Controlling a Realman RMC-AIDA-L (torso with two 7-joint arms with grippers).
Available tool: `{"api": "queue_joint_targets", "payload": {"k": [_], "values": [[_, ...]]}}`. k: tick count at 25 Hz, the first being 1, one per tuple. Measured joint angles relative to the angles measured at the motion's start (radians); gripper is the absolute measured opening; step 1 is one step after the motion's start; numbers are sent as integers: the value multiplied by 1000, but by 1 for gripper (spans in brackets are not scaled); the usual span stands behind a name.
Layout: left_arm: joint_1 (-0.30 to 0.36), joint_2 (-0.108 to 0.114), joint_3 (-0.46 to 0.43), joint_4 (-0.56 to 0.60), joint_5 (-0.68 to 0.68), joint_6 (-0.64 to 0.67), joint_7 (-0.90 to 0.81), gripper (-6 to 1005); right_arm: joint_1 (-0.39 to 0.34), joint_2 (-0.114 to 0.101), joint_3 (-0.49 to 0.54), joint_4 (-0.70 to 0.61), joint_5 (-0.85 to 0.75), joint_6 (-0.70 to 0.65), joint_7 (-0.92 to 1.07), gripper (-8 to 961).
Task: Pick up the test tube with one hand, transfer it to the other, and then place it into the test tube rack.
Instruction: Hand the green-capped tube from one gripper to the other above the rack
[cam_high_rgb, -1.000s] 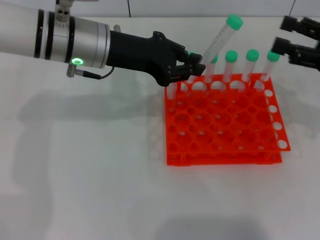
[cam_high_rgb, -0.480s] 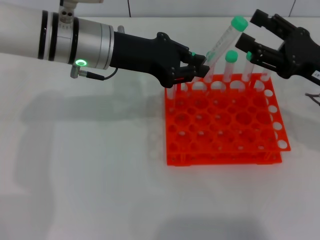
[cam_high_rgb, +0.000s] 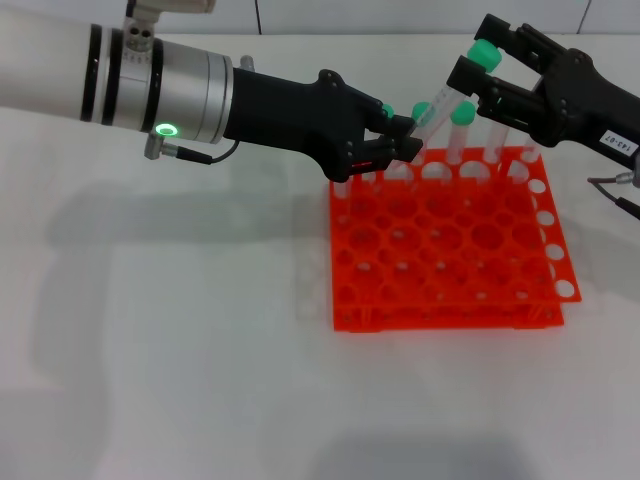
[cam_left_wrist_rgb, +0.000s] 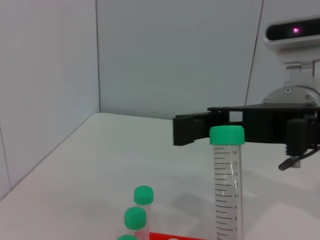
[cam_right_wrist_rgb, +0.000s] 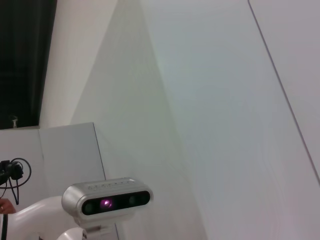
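Several capped tubes (cam_high_rgb: 461, 128) stand in the test tube rack's (cam_high_rgb: 450, 250) back row; left gripper (cam_high_rgb: 395, 140) clenches the test tube (cam_high_rgb: 455, 85), right gripper's (cam_high_rgb: 475, 62) spread fingers flank its cap; graduations show only from the left wrist.

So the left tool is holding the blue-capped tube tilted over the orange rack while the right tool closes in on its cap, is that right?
Not quite: the cap is green, not blue, as the head view shows. The left tool holds the test tube tilted over the orange rack, and the right tool is at its capped end.

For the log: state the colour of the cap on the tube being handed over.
Green; the test tube cap shows best in the left wrist view.
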Motion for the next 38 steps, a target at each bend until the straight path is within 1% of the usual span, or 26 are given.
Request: {"api": "queue_joint_targets", "payload": {"k": [17,23,28,34,38], "values": [[9,-5,1,15,0,-6,0,231,-4,3,0,0,-3,15,-23,720],[11,-7,1,15,0,-4,-3,234,-3,4,0,0,-2,15,-35,505],[11,-11,1,15,0,-6,-4,236,-3,5,0,0,-4,15,-41,274],[12,-14,1,15,0,-12,-7,239,-3,4,0,0,-5,13,-46,249],[17,-24,1,40,3,-22,-57,241,-3,2,1,0,-3,13,-46,249]]}}
